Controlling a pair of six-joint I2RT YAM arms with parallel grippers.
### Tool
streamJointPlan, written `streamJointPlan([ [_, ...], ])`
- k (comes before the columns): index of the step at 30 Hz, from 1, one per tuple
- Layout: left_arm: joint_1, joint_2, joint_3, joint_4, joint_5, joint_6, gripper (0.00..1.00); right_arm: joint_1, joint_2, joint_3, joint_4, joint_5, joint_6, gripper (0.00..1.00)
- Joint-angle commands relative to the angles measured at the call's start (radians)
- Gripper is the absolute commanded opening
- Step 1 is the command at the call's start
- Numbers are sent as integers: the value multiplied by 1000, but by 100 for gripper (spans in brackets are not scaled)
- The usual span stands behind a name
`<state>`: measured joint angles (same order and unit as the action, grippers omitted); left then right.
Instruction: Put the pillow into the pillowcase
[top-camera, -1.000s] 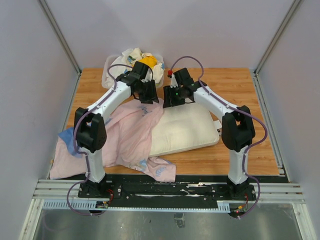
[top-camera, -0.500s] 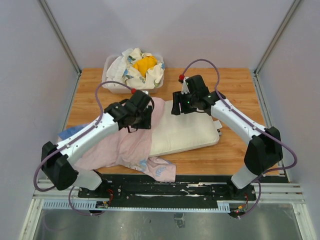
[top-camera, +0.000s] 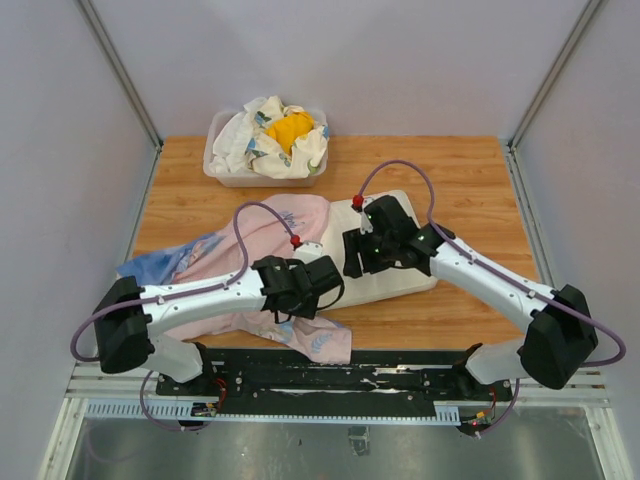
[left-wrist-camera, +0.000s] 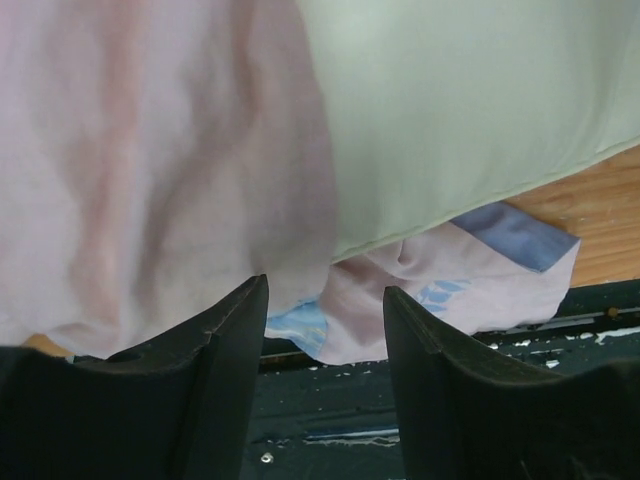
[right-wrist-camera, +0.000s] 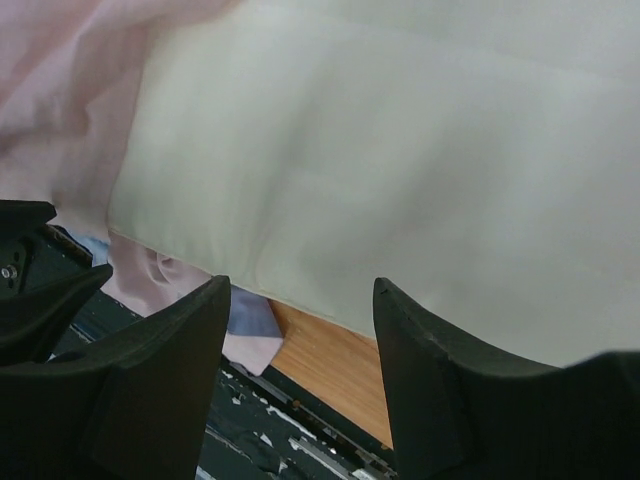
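The cream-white pillow (top-camera: 338, 218) lies flat in the middle of the table. The pillowcase (top-camera: 270, 225), pale pink with blue showing at its left end, is draped over the pillow's left part and trails toward the near edge. My left gripper (top-camera: 322, 283) hovers over the pillow's near-left corner. In the left wrist view this left gripper (left-wrist-camera: 326, 290) is open and holds nothing, with the pillow (left-wrist-camera: 470, 110) and the pillowcase (left-wrist-camera: 150, 150) below it. My right gripper (top-camera: 358, 256) is over the pillow's middle. Seen from the right wrist, the right gripper (right-wrist-camera: 300, 285) is open and empty above the pillow (right-wrist-camera: 400, 150).
A clear bin (top-camera: 222, 172) holding white floral cloths and a yellow cloth stands at the far left. The black base rail (top-camera: 350, 375) runs along the near edge, with a flap of pillowcase reaching it. Bare wood (top-camera: 470, 180) shows to the pillow's right.
Both arms have swung from the pillow's far side toward the near edge and the left one has come lower. Both sets of jaws have opened wider. The pillowcase now lies flatter.
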<state>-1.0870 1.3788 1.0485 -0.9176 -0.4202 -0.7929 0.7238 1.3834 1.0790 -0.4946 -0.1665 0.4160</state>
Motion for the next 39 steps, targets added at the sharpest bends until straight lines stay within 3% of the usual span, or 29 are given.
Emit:
streamJointPlan([
  [1, -71, 66, -6, -48, -105, -122, 55, 26, -57, -50, -8, 44, 45, 60],
  [11, -73, 110, -118, -86, -209, -195, 53, 43, -142, -122, -14, 60, 80, 61],
  [14, -73, 116, -102, -100, -225, -206, 30, 46, -148, -135, -13, 61, 87, 61],
  [19, -75, 97, -59, -129, -239, -193, 6, 47, -148, -151, -11, 74, 86, 61],
  [21, -75, 93, -37, -140, -225, -185, 1, 47, -144, -161, -10, 79, 77, 61],
  [30, -93, 16, 76, -82, -82, -123, 0, 71, -116, -191, -9, 91, 29, 71],
  [39, -94, 29, 41, -19, -43, -109, 0, 97, 133, -182, 89, 219, 19, 79],
])
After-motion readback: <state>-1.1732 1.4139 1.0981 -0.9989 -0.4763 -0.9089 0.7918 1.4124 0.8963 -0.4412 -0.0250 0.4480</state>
